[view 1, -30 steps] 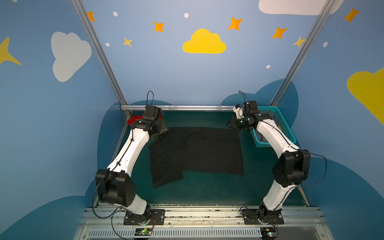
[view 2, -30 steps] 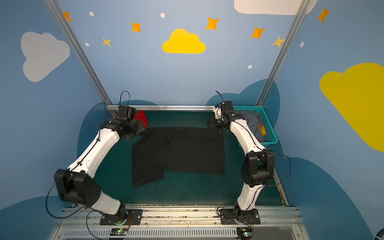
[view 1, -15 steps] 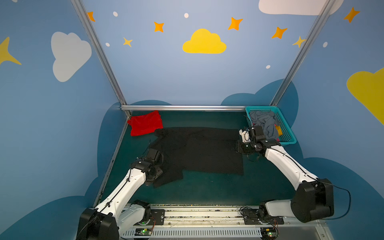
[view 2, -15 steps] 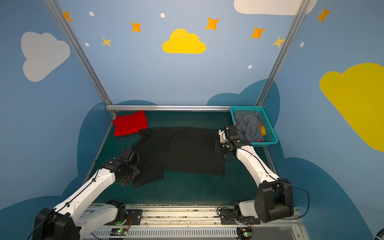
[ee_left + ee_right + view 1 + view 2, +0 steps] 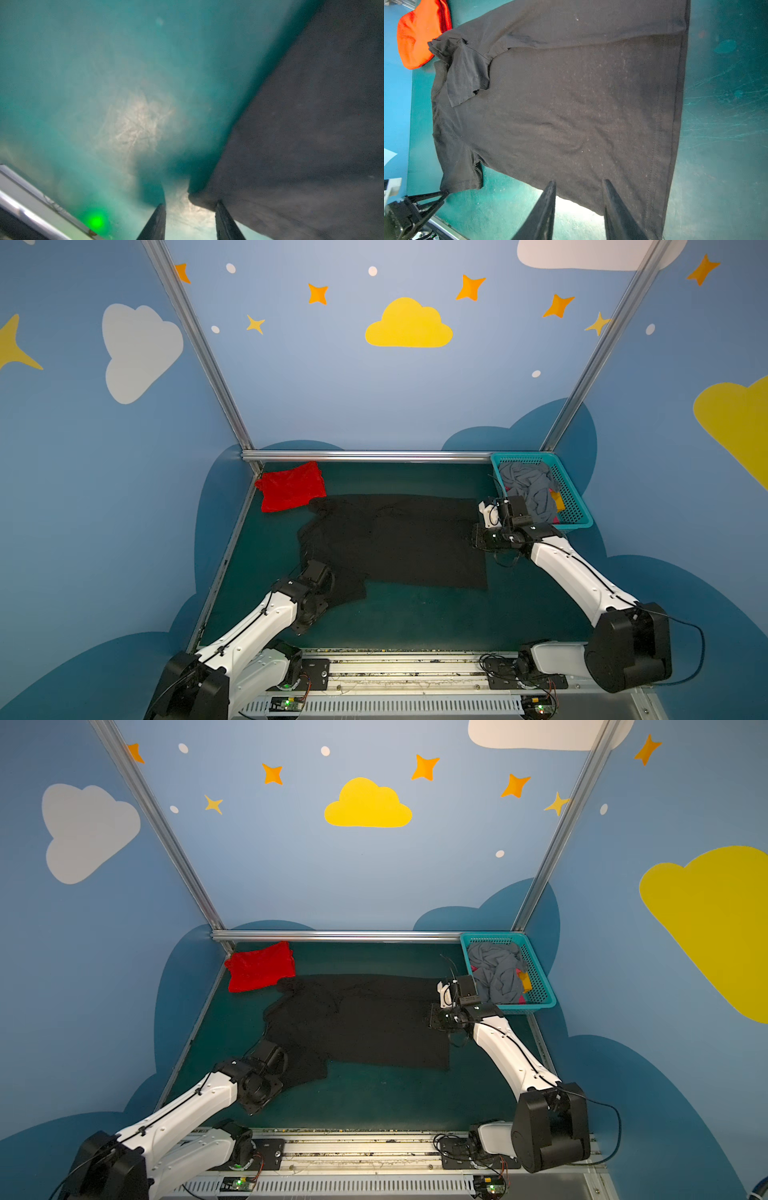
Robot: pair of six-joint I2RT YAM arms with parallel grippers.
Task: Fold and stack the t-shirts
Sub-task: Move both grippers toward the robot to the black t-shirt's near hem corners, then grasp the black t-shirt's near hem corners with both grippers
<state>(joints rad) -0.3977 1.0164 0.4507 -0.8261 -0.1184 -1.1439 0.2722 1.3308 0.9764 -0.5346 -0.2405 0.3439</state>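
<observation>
The black shirt (image 5: 301,135) looks blurry in the left wrist view and runs off the edge. The red shirt (image 5: 419,35) by its sleeve is cut off. Right of the black shirt, grey cloth (image 5: 528,489) hides most of a yellow thing (image 5: 557,501).

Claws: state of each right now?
Left claw: open, jaws at the black t-shirt edge, nothing gripped.
Right claw: open over the shirt's hem, holding nothing.

I read no text, label, brand or number anywhere; black shirt (image 5: 571,104) shows nothing legible.
</observation>
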